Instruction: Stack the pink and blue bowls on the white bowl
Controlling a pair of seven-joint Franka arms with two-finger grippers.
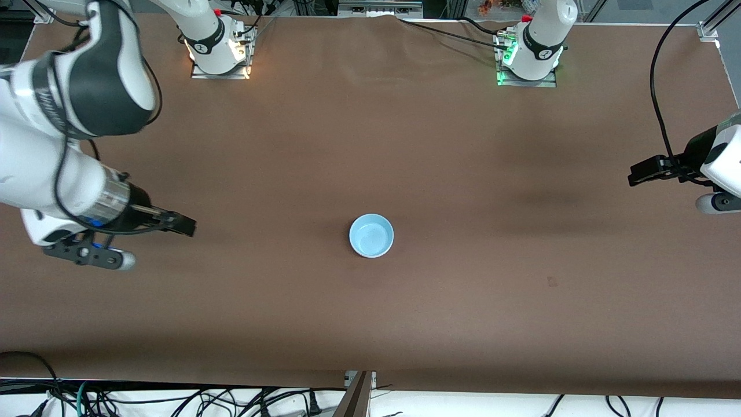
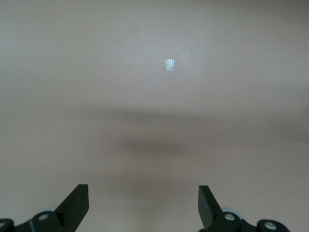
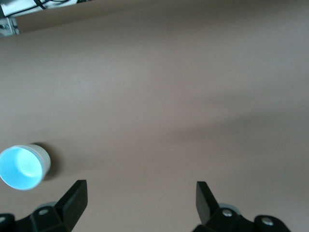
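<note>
A light blue bowl (image 1: 371,235) stands alone on the brown table (image 1: 370,133), near its middle. In the right wrist view the blue bowl (image 3: 20,167) shows a pale whitish outer wall (image 3: 45,159); I cannot tell whether another bowl is under it. No pink bowl is in view. My right gripper (image 1: 186,226) is open and empty above the table toward the right arm's end, apart from the bowl; it also shows in the right wrist view (image 3: 141,200). My left gripper (image 1: 637,174) is open and empty above the left arm's end, and shows in the left wrist view (image 2: 143,203).
The table is covered in plain brown material. A small shiny rectangular patch (image 2: 170,64) lies on it under the left gripper. A faint small mark (image 1: 551,282) lies nearer the front camera. Cables (image 1: 173,399) hang along the front edge.
</note>
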